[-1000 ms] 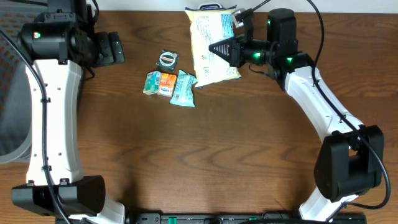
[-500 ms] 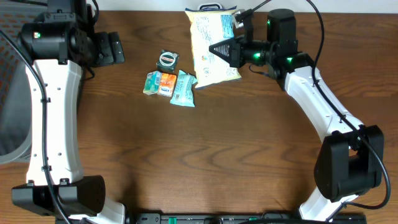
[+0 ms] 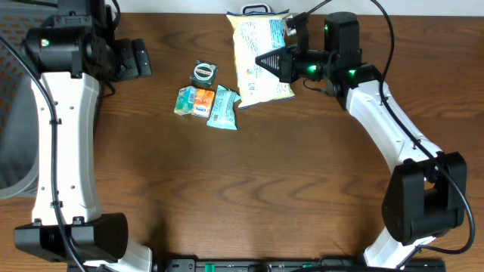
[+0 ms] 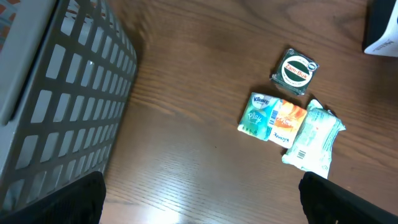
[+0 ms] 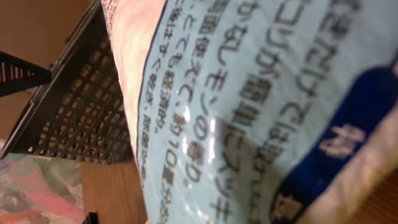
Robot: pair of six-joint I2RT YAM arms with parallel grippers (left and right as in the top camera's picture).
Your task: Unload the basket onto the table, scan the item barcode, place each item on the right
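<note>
1. The right gripper (image 3: 265,60) is clamping the bag of cleaning wipes near its right edge, with the jaws pressed tight on the film. It is holding the bag at the far middle of the table (image 3: 249,196). Whether the bag is lifting clear of the wood cannot be told.
2. The left gripper (image 3: 138,59) is hanging spread wide and empty at the far left, well apart from the bag.
3. Progress: the pick-up appears to be done, but the scan itself is not. A scanner is partly showing by the bag, but no barcode is readable on the bag.
4. What is remaining, by my judgement, is finding the printed code and presenting it to a reader.
5. The overhead view is giving the layout. A round tin (image 3: 203,73), tissue packs (image 3: 194,100) and a wipes packet (image 3: 223,107) are lying clustered just left of the bag's lower end.
6. The right wrist view is showing what the overhead cannot — the bag's print close up, pale blue with Japanese text, and a black mesh crate (image 5: 74,112) behind it.
7. The left wrist view is adding a grey slatted basket (image 4: 62,93) at the table's left side — and the small cluster from nearer.
</note>
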